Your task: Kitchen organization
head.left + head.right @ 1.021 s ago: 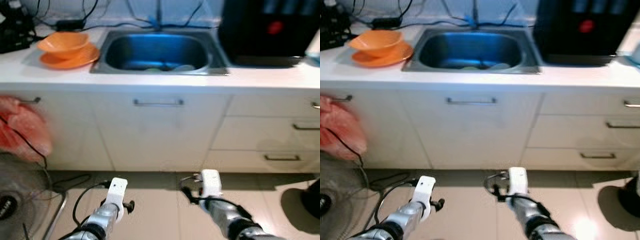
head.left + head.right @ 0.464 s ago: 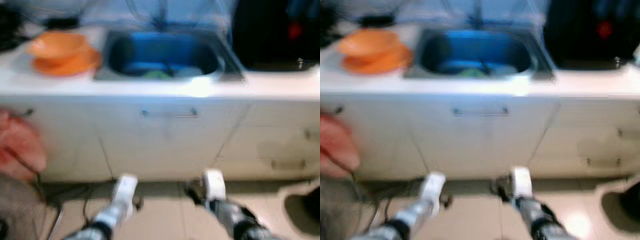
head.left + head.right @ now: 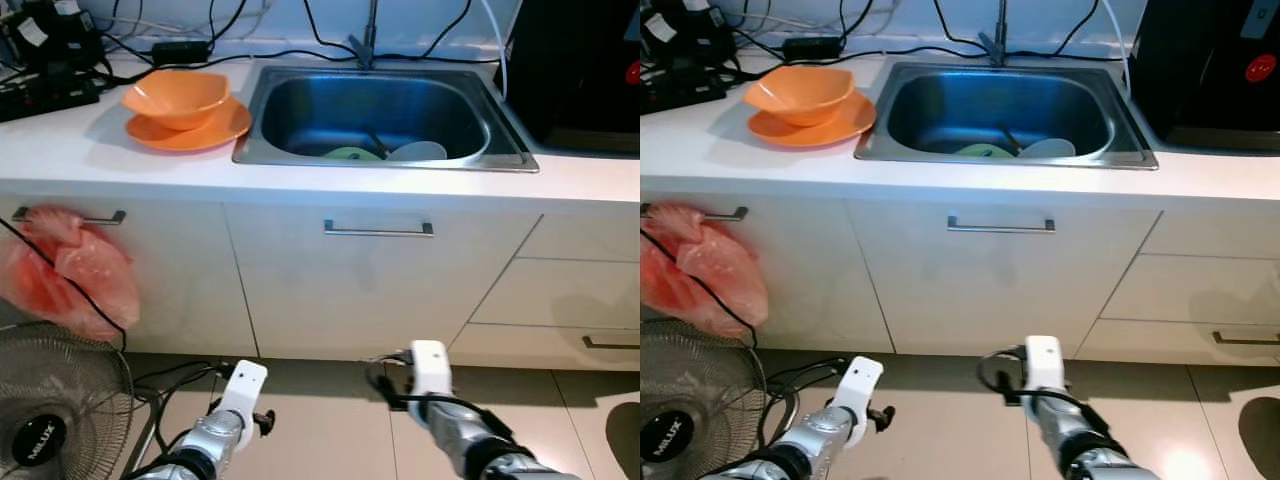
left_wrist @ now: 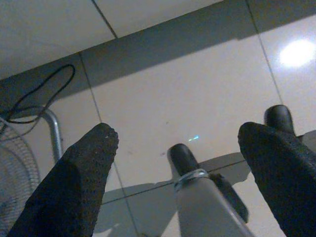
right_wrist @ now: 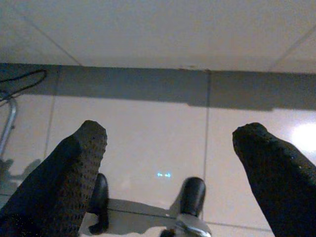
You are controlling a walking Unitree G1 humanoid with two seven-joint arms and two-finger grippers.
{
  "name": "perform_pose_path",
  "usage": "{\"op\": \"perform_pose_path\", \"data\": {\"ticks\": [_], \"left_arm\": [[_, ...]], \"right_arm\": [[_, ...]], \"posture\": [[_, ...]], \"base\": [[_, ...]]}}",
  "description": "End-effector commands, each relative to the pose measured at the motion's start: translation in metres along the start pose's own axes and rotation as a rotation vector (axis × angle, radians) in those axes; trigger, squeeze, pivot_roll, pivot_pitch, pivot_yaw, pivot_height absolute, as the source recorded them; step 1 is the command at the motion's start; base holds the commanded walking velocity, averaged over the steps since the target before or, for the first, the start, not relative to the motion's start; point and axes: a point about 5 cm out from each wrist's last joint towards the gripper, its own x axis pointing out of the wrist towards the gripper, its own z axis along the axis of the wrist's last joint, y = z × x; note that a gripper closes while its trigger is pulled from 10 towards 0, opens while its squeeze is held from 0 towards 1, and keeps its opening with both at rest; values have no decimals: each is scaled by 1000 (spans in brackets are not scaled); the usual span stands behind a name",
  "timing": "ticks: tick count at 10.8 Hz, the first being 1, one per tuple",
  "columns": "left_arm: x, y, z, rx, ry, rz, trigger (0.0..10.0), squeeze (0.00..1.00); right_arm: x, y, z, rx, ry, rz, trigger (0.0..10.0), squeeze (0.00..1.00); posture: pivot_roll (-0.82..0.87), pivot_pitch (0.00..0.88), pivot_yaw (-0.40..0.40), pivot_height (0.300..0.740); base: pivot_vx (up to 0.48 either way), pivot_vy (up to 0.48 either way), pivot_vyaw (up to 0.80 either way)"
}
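Both arms hang low over the tiled floor (image 3: 330,420), in front of the white cabinets.

Far left of the left gripper (image 4: 180,163): fan (image 3: 45,410) on the floor, red bag (image 3: 65,270) hanging from a cabinet handle above it. Left gripper fingers (image 4: 74,182) spread wide apart, holding nothing, floor tile beyond them.

Up ahead of the left gripper, on the counter (image 3: 80,150): orange bowl (image 3: 177,97) sitting on an orange plate (image 3: 190,128).

Ahead of and above both grippers: sink (image 3: 385,110) with a green dish (image 3: 352,154) and a white dish (image 3: 418,151) at its bottom.

Right gripper (image 5: 173,163) fingers (image 5: 74,173) also wide apart, empty. Beyond it, up to the right: black appliance (image 3: 590,70) on the counter.
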Motion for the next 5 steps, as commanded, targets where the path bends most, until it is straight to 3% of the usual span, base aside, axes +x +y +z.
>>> {"op": "perform_pose_path", "data": {"ticks": [1, 5], "left_arm": [[0, 1, -1, 28, 6, -4, 10000, 0], [-1, 6, -10, 37, 27, 22, 10000, 0]], "right_arm": [[-2, -6, -7, 6, 25, -26, 10000, 0], [-6, -22, -18, 68, 50, -99, 10000, 0]], "posture": [[97, 9, 19, 740], [101, 5, 20, 740]], "base": [[0, 0, 0], [0, 0, 0]]}}
